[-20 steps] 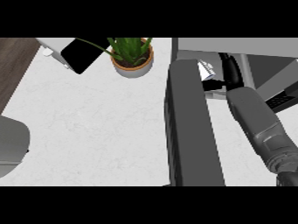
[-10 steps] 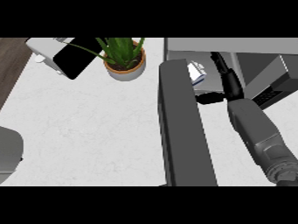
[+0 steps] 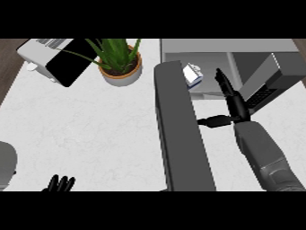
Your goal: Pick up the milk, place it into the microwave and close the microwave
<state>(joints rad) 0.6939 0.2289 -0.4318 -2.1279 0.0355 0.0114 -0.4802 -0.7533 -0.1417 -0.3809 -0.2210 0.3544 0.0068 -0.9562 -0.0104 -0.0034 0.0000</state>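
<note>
Milk: one carton (image 3: 192, 74), which seems to stand at the left of the microwave's (image 3: 248, 48) opening, close to the hinge side; the steep view leaves its depth unsure.
Right hand (image 3: 237, 110): empty, fingers (image 3: 224, 84) straight and together, thumb out to the left, near the carton but apart from it.
Left hand (image 3: 60, 183): just coming into view at the lower left edge of the picture (image 3: 82, 130), fingers up and relaxed.
Door (image 3: 181, 134): one, swung fully open.
Risk, carton: if it sits too near the front, the closing door may strike or tip it.
Risk, arm: the right forearm lies inside the door's sweep and would block it unless drawn back first.
Risk, withdrawal: a sideways move could brush the carton.
Others: one potted plant (image 3: 119, 67).
</note>
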